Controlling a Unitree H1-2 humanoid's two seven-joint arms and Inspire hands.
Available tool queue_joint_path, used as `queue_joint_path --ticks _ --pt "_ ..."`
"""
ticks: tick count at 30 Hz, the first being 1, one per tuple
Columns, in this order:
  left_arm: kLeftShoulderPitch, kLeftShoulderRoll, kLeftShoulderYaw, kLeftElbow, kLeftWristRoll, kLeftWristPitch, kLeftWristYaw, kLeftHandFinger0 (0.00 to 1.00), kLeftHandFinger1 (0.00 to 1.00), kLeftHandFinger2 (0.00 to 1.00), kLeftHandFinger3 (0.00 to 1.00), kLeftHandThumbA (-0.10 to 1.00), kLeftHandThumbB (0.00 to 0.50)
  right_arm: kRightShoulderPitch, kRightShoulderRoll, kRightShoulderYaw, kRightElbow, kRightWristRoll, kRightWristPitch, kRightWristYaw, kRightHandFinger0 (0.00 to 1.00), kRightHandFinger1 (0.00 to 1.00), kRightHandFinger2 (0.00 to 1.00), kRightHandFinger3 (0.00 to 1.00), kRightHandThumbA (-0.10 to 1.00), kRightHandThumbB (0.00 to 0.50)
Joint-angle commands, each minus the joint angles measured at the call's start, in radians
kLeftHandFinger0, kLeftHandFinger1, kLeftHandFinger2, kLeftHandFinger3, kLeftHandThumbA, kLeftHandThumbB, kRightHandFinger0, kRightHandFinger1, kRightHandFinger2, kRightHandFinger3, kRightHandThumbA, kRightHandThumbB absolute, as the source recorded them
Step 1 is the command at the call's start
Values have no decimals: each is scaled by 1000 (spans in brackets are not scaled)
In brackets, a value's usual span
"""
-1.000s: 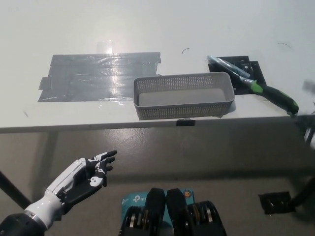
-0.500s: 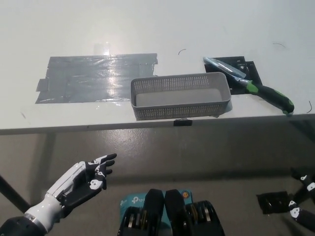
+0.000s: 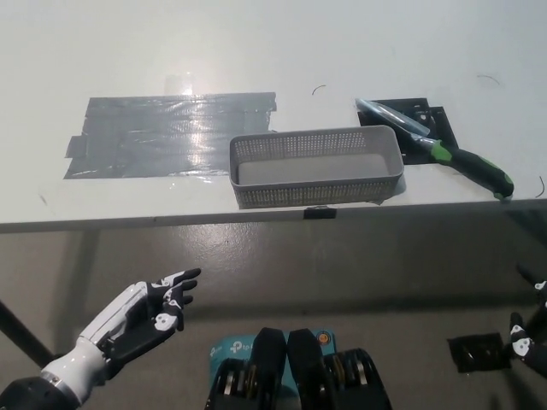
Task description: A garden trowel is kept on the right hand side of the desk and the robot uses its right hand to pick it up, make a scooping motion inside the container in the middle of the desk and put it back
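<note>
Starting with the garden trowel (image 3: 438, 147): lying flat at the right end of the desk (image 3: 256, 51), close to the front right corner, with nothing touching it. Pointing its metal blade (image 3: 386, 114) toward the back left and its green and black handle (image 3: 474, 169) toward the front right corner, the butt of the handle stopping just short of the front edge. Resting its blade end on a black mat (image 3: 438, 120), the handle running off onto bare white desk.

Moving out to the container (image 3: 316, 193): grey mesh, standing upright in the middle of the desk right by the front edge, its back right corner just beside the blade; touching or not, cannot tell. Sitting just under it on the front edge, a small dark clip (image 3: 320, 212). Spreading out to the left, a wide patch of grey tape (image 3: 162, 132), stuck flat and reaching behind the container's back left corner.

Dropping below the front edge now, over the floor (image 3: 342, 273): left hand (image 3: 149, 312) hovering at the lower left, fingers (image 3: 181, 278) apart and lightly curled, holding nothing. Right hand (image 3: 528, 335) just peeking in at the lower right border, well apart from the trowel, mostly cut off; open or closed, cannot tell.
</note>
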Motion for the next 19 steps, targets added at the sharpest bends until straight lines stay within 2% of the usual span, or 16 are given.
queue_joint_path --ticks 1,2,3,4,6,10,12,19 --pt "-9 20 4 -19 9 -16 5 1000 1000 1000 1000 857 233 -17 -41 3 -18 34 -7 -25 997 1000 1000 1000 218 212" --pt "-9 20 4 -17 11 -20 5 1000 1000 1000 1000 863 233 -18 -44 4 -19 36 -3 -23 1000 1000 1000 1000 228 209" --pt "-10 20 6 -15 7 -15 4 1000 1000 1000 1000 864 237 -21 -51 12 -14 20 -12 -29 988 1000 1000 1000 298 234" --pt "-12 21 7 -13 10 -17 6 1000 1000 1000 1000 867 245 -26 -52 14 -9 22 -17 -31 993 1000 1000 1000 302 241" --pt "-10 23 9 -8 14 -26 7 1000 1000 1000 1000 871 221 -31 -55 21 -6 23 -18 -34 998 1000 1000 1000 318 255" --pt "-4 22 12 -8 7 -22 6 1000 1000 1000 1000 872 220 -31 -59 28 -6 27 -22 -38 1000 1000 1000 1000 330 249" --pt "0 22 11 -6 8 -30 3 1000 1000 1000 1000 876 248 -32 -63 29 -6 35 -14 -31 1000 1000 1000 1000 318 242" --pt "1 21 14 -7 7 -36 6 1000 1000 1000 1000 885 238 -51 -77 47 -7 21 5 -24 1000 1000 1000 1000 341 235"
